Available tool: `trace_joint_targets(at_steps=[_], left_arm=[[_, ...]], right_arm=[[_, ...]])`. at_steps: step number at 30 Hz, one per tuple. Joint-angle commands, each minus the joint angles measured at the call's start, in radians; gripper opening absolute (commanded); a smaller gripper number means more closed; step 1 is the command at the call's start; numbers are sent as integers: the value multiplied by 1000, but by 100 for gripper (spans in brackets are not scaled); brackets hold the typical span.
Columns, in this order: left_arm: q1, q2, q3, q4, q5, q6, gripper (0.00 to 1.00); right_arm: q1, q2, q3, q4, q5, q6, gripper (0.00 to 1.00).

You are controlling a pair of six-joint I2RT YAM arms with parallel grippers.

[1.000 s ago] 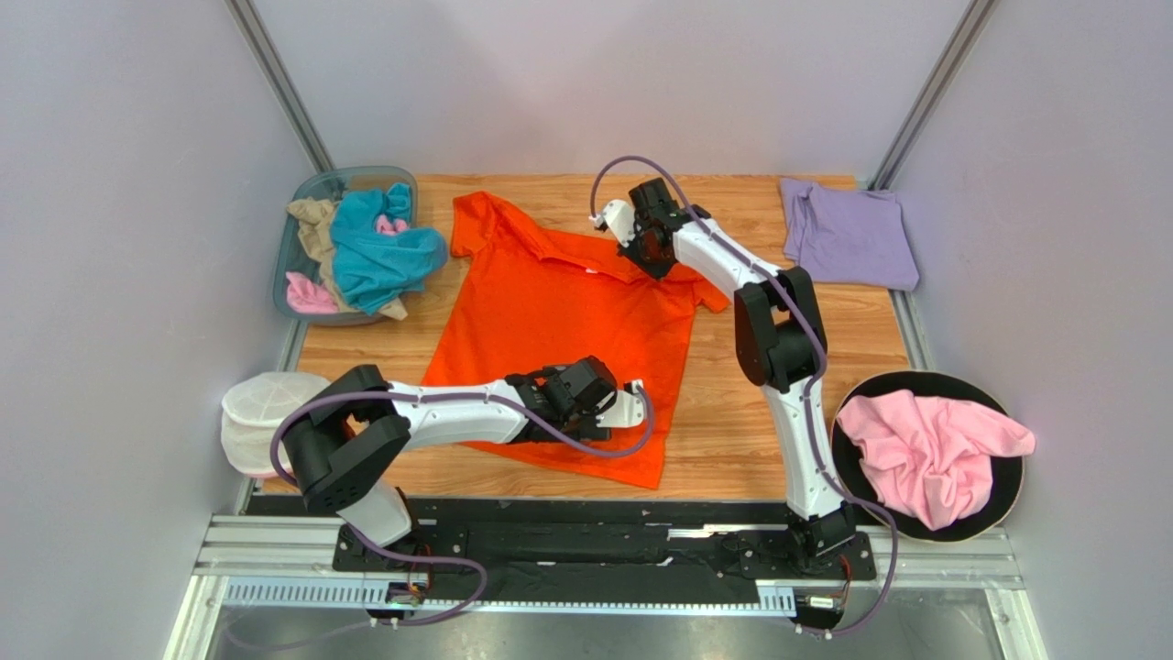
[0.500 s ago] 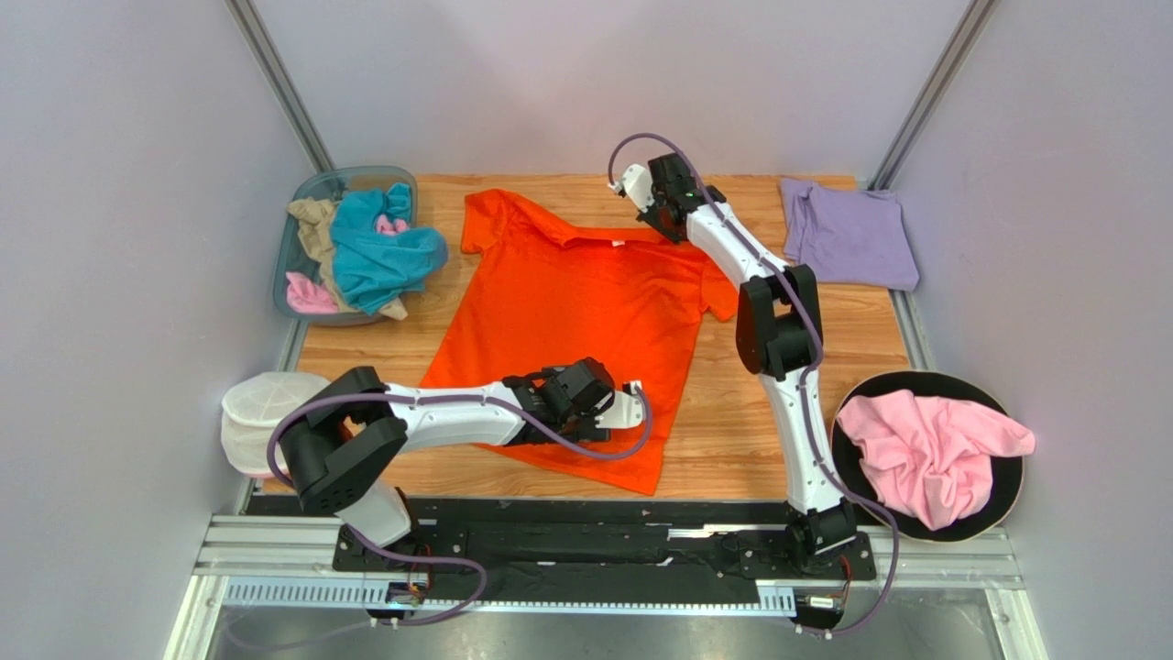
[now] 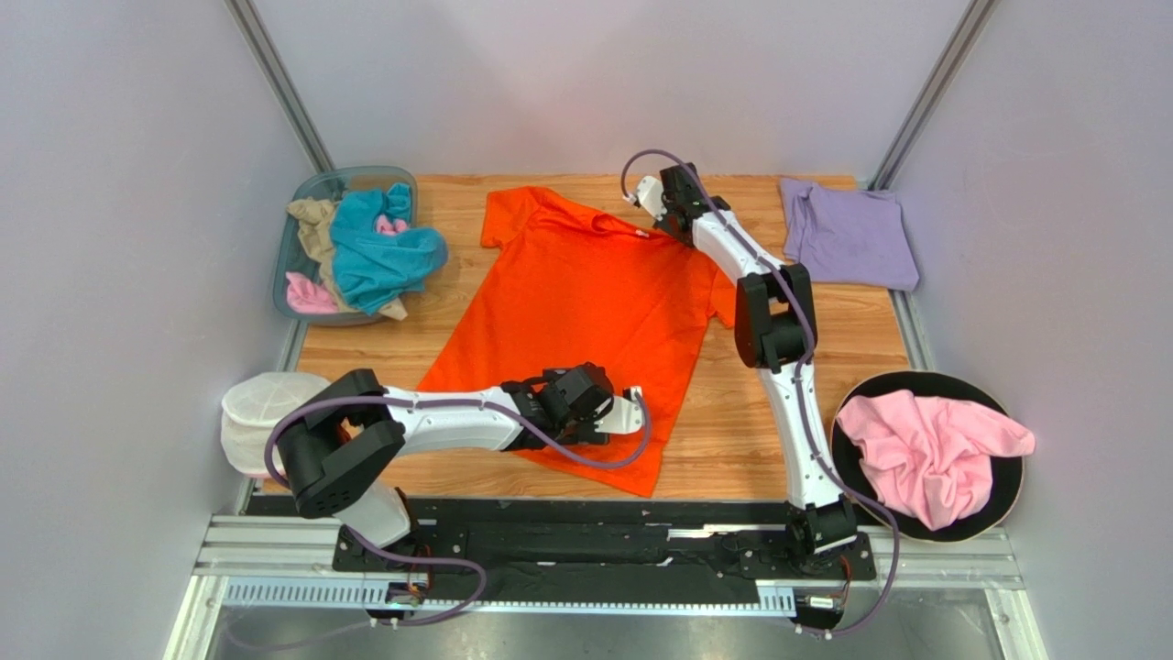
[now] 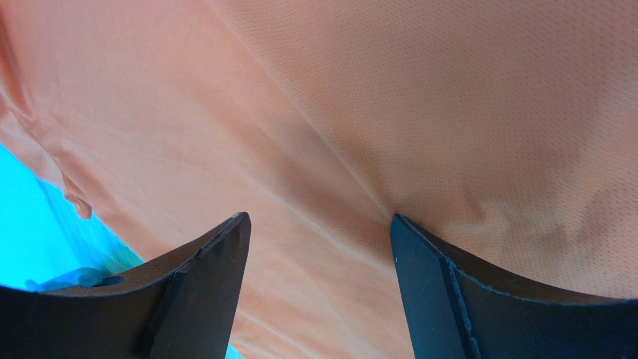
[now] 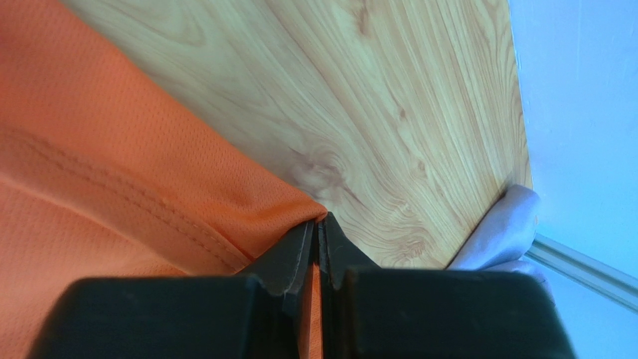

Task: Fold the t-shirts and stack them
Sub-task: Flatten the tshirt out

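Step in hand, by my judgement: flattening the orange t-shirt (image 3: 578, 323), which lies spread out mid-table (image 3: 751, 413); right gripper (image 5: 318, 228) at the shirt's far edge, fingers pressed together on a sliver of orange cloth; left gripper (image 4: 318, 221) spread wide, low over the near hem, holding nothing. Next move likely calls for the right to let go once the cloth lies smooth, then a pinch on one side edge for the first fold; the lavender t-shirt (image 3: 847, 234), folded at the far right corner, looks like the stack's base. No brand, label or writing legible in any view.
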Motion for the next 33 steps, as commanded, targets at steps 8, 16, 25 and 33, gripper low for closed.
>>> trace_joint_targets(at_steps=[8, 16, 25, 33], left_arm=[[-1, -4, -124, -84, -43, 121, 78], [5, 6, -179, 10, -94, 198, 76], [39, -127, -196, 11, -52, 244, 76], [197, -202, -127, -23, 28, 309, 76]], right_arm=[[-94, -128, -227, 95, 55, -21, 6], [-99, -266, -456, 113, 55, 15, 6], [-99, -464, -718, 69, 44, 77, 7], [-90, -636, -914, 58, 19, 139, 8]])
